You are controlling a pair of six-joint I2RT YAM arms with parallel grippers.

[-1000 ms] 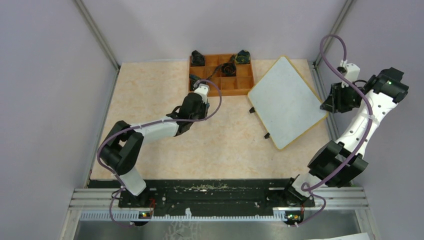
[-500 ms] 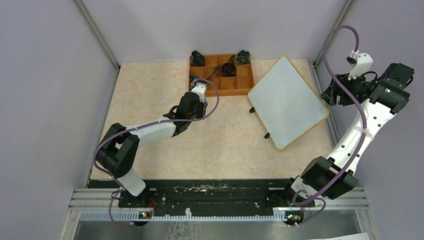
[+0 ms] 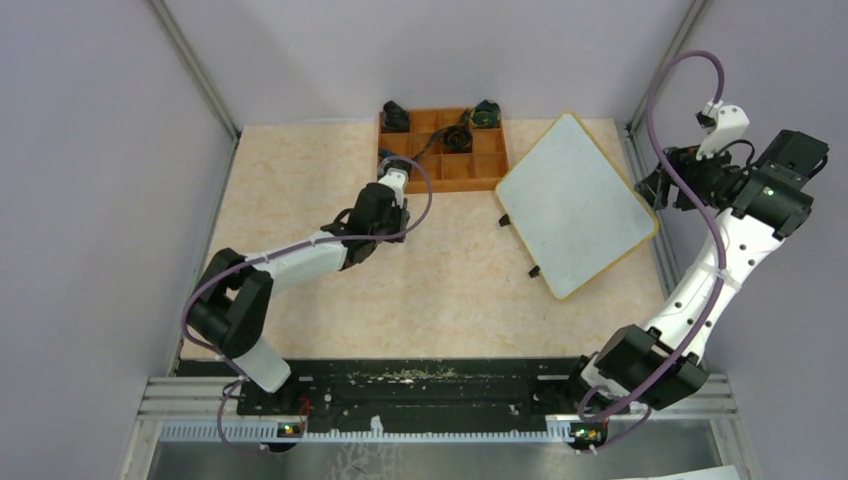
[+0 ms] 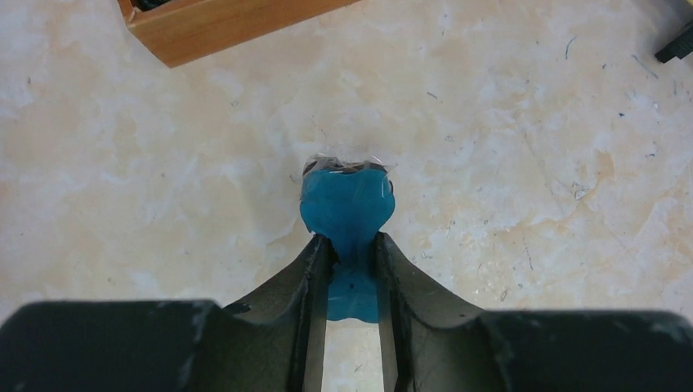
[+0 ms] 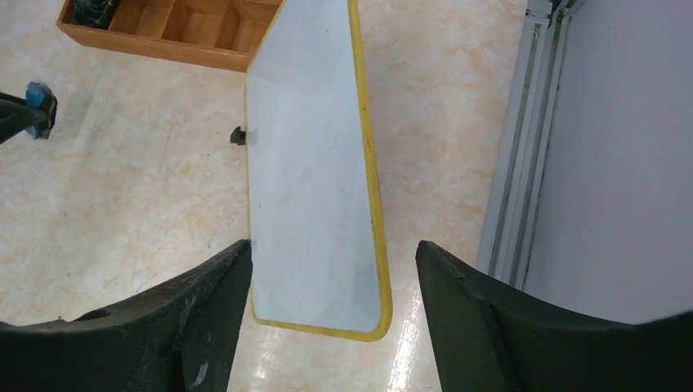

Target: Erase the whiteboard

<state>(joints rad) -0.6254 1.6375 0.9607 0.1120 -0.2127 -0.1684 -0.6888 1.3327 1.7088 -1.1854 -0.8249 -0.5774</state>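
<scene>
My left gripper (image 4: 347,245) is almost closed, pinching a blue eraser (image 4: 347,204) low over the bench (image 3: 460,270) near the orange tray (image 3: 440,187). My right gripper (image 5: 331,249) hangs wide open and empty above the whiteboard (image 3: 575,200), which lies skewed at the bench's far right and looks clean, so I judge the wiping done. The left wrist view shows the pinch that the top view hides under my wrist; only the top view shows the whole board.
</scene>
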